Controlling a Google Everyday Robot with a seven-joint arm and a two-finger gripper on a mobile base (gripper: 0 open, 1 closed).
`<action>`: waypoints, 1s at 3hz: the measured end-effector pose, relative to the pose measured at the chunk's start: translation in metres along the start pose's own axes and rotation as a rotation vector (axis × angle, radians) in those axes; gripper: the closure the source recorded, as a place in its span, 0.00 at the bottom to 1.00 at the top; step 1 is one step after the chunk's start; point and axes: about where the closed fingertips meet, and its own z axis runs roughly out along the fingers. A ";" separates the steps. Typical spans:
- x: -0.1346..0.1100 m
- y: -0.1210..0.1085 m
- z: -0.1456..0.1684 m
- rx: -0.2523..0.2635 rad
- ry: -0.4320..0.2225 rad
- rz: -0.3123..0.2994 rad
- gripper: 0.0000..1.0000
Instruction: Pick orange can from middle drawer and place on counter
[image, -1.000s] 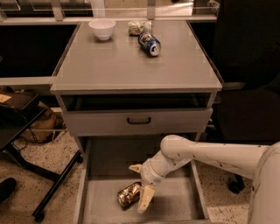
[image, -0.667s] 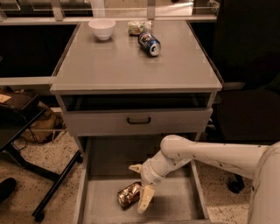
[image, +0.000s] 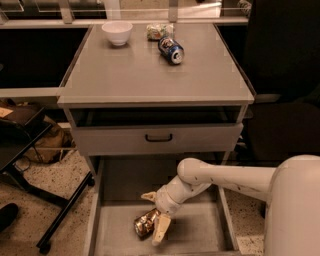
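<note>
The orange can (image: 144, 223) lies on its side on the floor of the open middle drawer (image: 200, 235), near its front left. My gripper (image: 154, 214) reaches down into the drawer from the right. It is open, with one finger (image: 148, 196) above the can and the other finger (image: 161, 230) right beside the can's right end. The can lies loose between the fingers, not lifted. The counter (image: 150, 75) is the grey cabinet top above.
On the counter stand a white bowl (image: 117, 32), a dark blue can (image: 171, 50) on its side and a pale snack packet (image: 157, 31). The drawer above, with a black handle (image: 159, 137), is shut. A black chair base (image: 60, 220) stands left.
My gripper has edged slightly down and left towards the can. The can has not moved.
</note>
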 end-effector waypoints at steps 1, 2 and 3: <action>0.004 -0.004 0.019 -0.025 -0.026 -0.007 0.00; 0.014 -0.005 0.031 -0.008 -0.018 -0.026 0.00; 0.028 -0.003 0.039 0.019 -0.031 -0.034 0.17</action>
